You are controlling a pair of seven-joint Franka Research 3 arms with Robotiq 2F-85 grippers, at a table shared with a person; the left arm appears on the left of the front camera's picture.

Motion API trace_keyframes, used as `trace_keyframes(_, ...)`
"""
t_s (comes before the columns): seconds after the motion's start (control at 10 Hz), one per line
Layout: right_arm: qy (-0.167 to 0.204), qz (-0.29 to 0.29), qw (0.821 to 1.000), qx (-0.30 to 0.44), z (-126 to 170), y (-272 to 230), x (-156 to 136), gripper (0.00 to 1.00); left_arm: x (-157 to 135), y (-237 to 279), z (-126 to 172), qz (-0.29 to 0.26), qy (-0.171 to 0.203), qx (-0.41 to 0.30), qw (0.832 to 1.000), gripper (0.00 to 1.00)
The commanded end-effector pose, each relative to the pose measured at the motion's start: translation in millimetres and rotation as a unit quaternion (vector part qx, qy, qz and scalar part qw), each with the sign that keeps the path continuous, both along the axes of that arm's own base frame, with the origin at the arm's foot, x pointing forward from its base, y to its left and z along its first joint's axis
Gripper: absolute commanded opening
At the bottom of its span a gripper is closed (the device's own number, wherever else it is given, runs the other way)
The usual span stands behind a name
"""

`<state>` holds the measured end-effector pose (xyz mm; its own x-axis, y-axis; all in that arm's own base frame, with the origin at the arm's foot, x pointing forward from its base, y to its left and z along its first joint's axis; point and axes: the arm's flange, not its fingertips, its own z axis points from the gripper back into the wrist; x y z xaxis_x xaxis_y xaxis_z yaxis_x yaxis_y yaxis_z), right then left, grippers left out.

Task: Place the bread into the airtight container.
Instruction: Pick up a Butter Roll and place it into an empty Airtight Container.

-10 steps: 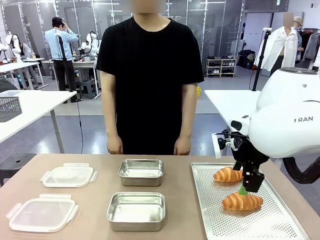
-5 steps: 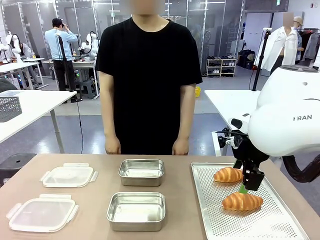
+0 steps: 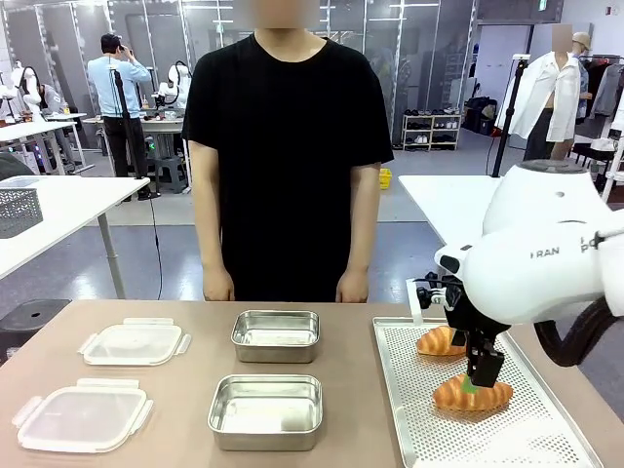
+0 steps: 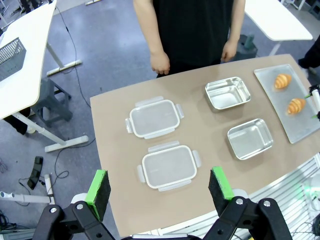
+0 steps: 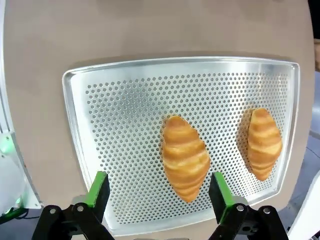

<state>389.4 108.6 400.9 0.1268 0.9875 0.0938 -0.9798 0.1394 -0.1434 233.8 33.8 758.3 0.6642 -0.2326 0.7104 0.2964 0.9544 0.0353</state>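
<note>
Item under inspection: the nearer croissant (image 5: 185, 157), lying flat on the perforated tray (image 3: 526, 429) at the right end of the tabletop (image 3: 361, 439). A farther croissant (image 3: 444, 340) lies on the same tray, apart from the first.

Handling assessment: judged light, soft and flaky. The crust would likely dent or shed under a hard squeeze, and its glazed surface may be slightly slick. The tapered ends are the weakest parts. Recommended hold is a gentle pinch across the thick middle, with pressure kept low.

Right claw (image 5: 157, 190): the fingers are spread wide, with nothing held. It hangs directly over the nearer croissant, pointing down. In the right wrist view, the croissant lies between the two green pads, closer to the right-hand one, with its long axis running away from the camera. Closing the claw would therefore take it across its width. The fingertips are still well above the crust; they do not touch.

Left claw (image 4: 160, 187): spread open and empty, held high above the tabletop and well away from the tray.

Destination: two open steel containers, the nearer (image 3: 263, 437) and the farther (image 3: 276, 355), stand mid-tabletop, both unfilled. Their lids (image 3: 83, 416) lie off to the left.
</note>
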Motion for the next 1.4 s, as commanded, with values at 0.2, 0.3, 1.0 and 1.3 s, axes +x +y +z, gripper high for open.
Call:
trace_keyframes(0.2,-0.014,0.043,0.999,-0.010,-39,-10,20,1.00,-1,0,0,0.003,0.000,0.002,1.000,1.00)
trace_keyframes(0.3,-0.020,0.047,0.999,-0.017,-43,-15,27,1.00,-1,0,0,0.003,0.000,0.002,1.000,1.00)
trace_keyframes(1.0,0.003,0.051,0.999,-0.012,-69,-44,64,1.00,-1,0,0,0.003,0.000,0.002,1.000,1.00)
trace_keyframes(1.3,0.027,0.045,0.998,-0.015,-82,-48,71,1.00,-1,0,0,0.003,0.000,0.002,1.000,1.00)
